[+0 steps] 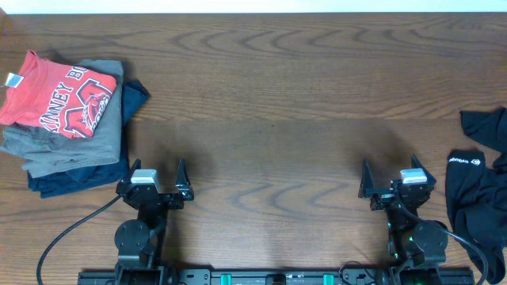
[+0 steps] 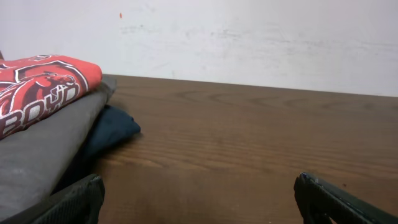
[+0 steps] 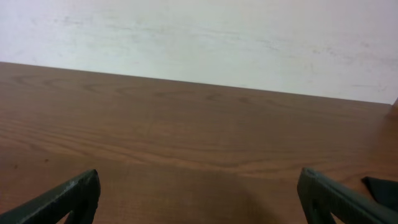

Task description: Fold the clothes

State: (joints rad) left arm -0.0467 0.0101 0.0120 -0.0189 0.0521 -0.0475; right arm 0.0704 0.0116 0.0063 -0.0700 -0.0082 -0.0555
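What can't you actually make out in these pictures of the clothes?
- Crumpled black cloth garment with small white logo: overhead, the right edge cuts it off; its type is unclear.
- Folded grey garment and dark navy garment: overhead, the folded coral-red printed T-shirt covers part of them.
- Its lettering: partly folded under, in the overhead and left wrist views.

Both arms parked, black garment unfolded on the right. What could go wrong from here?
The black garment lies crumpled at the overhead view's right edge, partly cut off; the right end effector might pinch several layers or grab unseen cloth.
The folded stack sits near the open left end effector; a wide swing could knock it askew.
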